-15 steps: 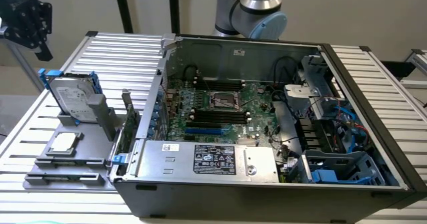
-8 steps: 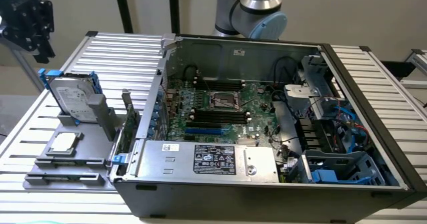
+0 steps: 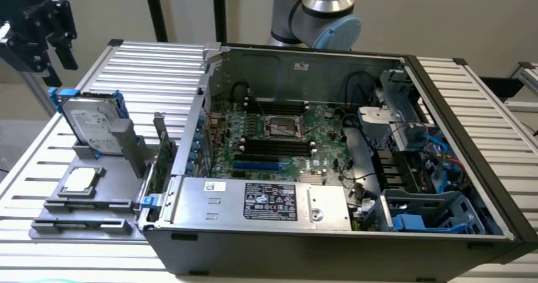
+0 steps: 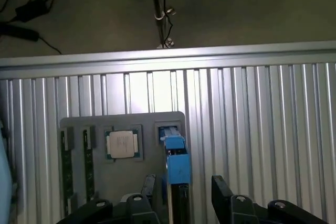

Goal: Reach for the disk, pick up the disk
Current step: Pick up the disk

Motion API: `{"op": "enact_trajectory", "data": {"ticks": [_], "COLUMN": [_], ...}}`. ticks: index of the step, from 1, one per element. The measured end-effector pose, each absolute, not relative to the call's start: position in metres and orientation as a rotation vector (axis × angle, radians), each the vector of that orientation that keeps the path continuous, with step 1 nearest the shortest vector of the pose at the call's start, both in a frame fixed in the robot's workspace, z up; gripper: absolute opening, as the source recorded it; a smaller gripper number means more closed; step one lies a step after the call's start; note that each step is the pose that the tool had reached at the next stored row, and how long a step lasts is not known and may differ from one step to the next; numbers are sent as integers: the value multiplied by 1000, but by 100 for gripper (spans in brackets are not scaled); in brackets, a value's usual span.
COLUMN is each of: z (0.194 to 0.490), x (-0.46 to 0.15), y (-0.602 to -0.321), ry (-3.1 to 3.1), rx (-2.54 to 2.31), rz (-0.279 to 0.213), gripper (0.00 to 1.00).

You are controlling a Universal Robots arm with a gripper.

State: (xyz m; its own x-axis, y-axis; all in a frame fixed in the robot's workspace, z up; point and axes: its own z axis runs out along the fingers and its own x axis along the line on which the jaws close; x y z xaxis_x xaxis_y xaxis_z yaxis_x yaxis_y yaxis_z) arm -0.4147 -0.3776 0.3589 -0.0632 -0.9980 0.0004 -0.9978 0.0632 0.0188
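Tabletop (image 3: 151, 59): slatted metal, open case (image 3: 294, 258) on it.
Disk (image 3: 88, 122): upright in grey holder (image 3: 113, 185), beside case.
End effector (image 3: 57, 65): wide, hovering above disk, not touching.

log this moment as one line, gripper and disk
phase: reach | gripper: open, above disk, not touching | disk: upright in grey holder, not gripped | processor chip: flat in holder
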Motion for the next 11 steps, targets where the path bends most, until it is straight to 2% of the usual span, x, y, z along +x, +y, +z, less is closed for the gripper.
{"op": "enact_trajectory", "data": {"ticks": [11], "z": [342], "x": [-415], "y": [-377], "ry": [-2227], "rx": [2197], "rz": [-18], "gripper": [54]}}
